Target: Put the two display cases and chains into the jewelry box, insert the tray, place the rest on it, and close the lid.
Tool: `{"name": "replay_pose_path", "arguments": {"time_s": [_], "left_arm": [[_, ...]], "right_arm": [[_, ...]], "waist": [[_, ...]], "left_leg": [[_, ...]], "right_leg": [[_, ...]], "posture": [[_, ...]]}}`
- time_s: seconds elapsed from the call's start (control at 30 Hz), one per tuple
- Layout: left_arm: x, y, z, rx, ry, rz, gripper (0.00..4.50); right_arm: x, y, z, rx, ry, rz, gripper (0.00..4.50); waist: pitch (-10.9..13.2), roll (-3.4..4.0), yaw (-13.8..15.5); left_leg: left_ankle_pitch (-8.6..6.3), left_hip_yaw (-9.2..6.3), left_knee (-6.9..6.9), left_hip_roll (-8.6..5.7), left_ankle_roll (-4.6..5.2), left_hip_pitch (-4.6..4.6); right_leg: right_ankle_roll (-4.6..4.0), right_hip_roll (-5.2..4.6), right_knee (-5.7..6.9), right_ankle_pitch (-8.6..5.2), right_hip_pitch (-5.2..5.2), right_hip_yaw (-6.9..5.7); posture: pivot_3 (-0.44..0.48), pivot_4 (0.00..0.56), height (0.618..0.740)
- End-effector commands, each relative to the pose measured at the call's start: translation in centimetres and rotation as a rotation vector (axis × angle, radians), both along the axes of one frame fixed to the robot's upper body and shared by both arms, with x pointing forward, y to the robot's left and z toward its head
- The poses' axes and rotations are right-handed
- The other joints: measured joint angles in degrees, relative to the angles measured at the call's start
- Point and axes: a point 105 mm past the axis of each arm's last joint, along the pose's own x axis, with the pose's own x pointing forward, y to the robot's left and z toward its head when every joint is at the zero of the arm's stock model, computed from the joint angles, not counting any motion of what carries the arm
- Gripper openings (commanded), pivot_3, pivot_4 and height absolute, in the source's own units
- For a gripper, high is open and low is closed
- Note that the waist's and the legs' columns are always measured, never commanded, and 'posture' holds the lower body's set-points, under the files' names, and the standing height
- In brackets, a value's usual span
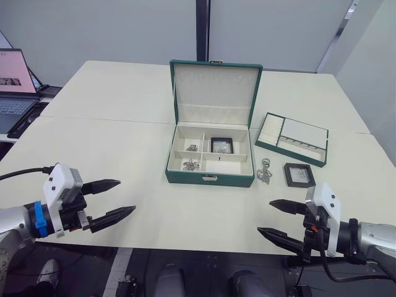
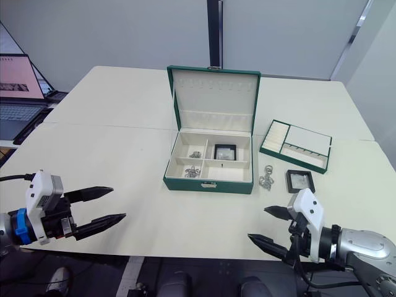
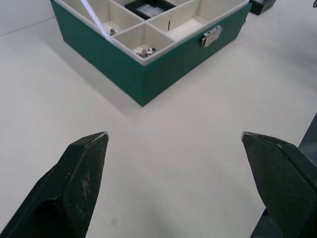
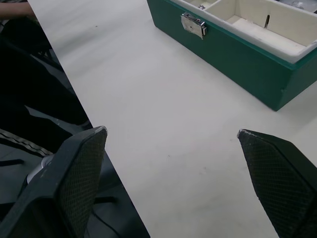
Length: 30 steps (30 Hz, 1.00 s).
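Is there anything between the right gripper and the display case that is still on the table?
Nothing visible. The right gripper, open, hovers near the table's front edge, and only bare table lies between it and the display case. A chain lies left of the case, off that path.

bare table (image 1: 124, 148) left of jewelry box (image 1: 210, 177), raised lid (image 1: 215, 93) walls its back

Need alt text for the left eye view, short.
An open green jewelry box sits mid-table, lid raised, holding one display case and chains. To its right lie loose chains, a second display case and the tray; both grippers hover open.
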Motion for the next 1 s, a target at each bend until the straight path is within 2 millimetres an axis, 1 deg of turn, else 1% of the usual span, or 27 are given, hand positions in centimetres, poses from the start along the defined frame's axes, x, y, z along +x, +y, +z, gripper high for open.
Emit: {"name": "replay_pose_path", "arguments": {"time_s": [0.03,0.23,0.3,0.4,0.5,0.57,0.67,0.73,0.87,1.0], "left_arm": [[0.0,0.2,0.9,0.035,-0.067,-0.011,4.46],[0.1,0.0,0.9,0.076,-0.083,-0.040,4.46],[0.1,-1.1,1.4,0.063,-0.088,-0.091,4.46],[0.5,-2.8,2.9,0.026,-0.119,-0.152,4.46],[0.2,-4.7,4.1,-0.014,-0.117,-0.249,4.46],[0.2,-6.3,5.3,-0.054,-0.140,-0.311,4.46],[0.0,-7.9,6.4,-0.086,-0.150,-0.380,4.46],[-0.2,-8.4,6.7,-0.082,-0.154,-0.410,4.46],[0.1,-8.7,7.0,-0.066,-0.175,-0.413,4.46],[0.2,-8.9,7.0,-0.061,-0.166,-0.425,4.46]], "right_arm": [[-0.4,0.6,0.7,0.007,-0.042,0.036,4.50],[-0.6,0.6,0.9,0.008,-0.049,0.044,4.50],[-0.7,0.6,1.0,0.012,-0.045,0.046,4.50],[-0.5,0.6,1.2,0.011,-0.051,0.044,4.50],[-0.1,0.4,1.6,0.021,-0.060,0.026,4.50],[0.0,0.4,1.6,0.018,-0.058,0.022,4.50],[0.2,0.2,1.5,0.013,-0.058,0.009,4.50],[0.3,0.1,1.6,0.009,-0.066,0.001,4.50],[0.8,-0.2,1.8,-0.005,-0.093,-0.019,4.50],[1.4,-1.3,2.4,-0.048,-0.083,-0.041,4.50]], "waist": [[0.00,0.00,0.00],[0.00,0.00,-0.09],[0.00,0.00,-0.09],[0.00,-0.03,-0.01],[-0.01,-0.03,-0.09],[-0.01,-0.03,-0.12],[-0.01,-0.03,-0.11],[-0.01,-0.03,-0.24],[0.00,0.01,-0.29],[0.01,0.02,-0.22]], "left_leg": [[0.00,-0.03,0.00,0.01,0.00,-0.01],[0.00,-0.01,-0.01,0.01,0.00,-0.01],[0.00,0.00,-0.01,0.01,0.00,-0.01],[0.00,-0.01,0.00,0.00,0.00,-0.01],[0.00,0.00,-0.01,0.00,0.00,-0.02],[0.00,-0.01,-0.01,0.00,0.00,-0.02],[0.00,-0.01,-0.01,0.00,0.00,-0.02],[0.00,0.00,-0.01,0.00,0.00,-0.02],[0.00,-0.02,-0.01,0.00,0.00,-0.01],[0.00,-0.01,0.00,-0.01,0.00,-0.01]], "right_leg": [[0.00,0.01,0.00,0.00,-0.02,-0.02],[0.00,0.01,0.00,0.00,-0.04,0.01],[0.00,0.01,0.00,0.00,-0.04,0.01],[0.00,0.00,0.00,0.00,-0.06,-0.01],[0.00,0.01,0.01,0.00,0.04,0.00],[0.00,0.02,0.01,0.00,0.04,0.00],[0.00,0.02,0.01,0.00,0.05,0.01],[0.00,0.02,0.01,0.00,0.04,0.02],[0.00,0.04,0.02,0.00,0.04,0.02],[0.00,0.04,0.02,0.00,0.04,0.03]], "posture": [[0.000,0.150,0.740],[0.000,0.150,0.740],[0.000,0.150,0.740],[0.000,0.150,0.740],[0.000,0.150,0.740],[0.000,0.150,0.740],[0.000,0.150,0.740],[0.000,0.150,0.740],[0.000,0.150,0.740],[0.000,0.150,0.740]]}}
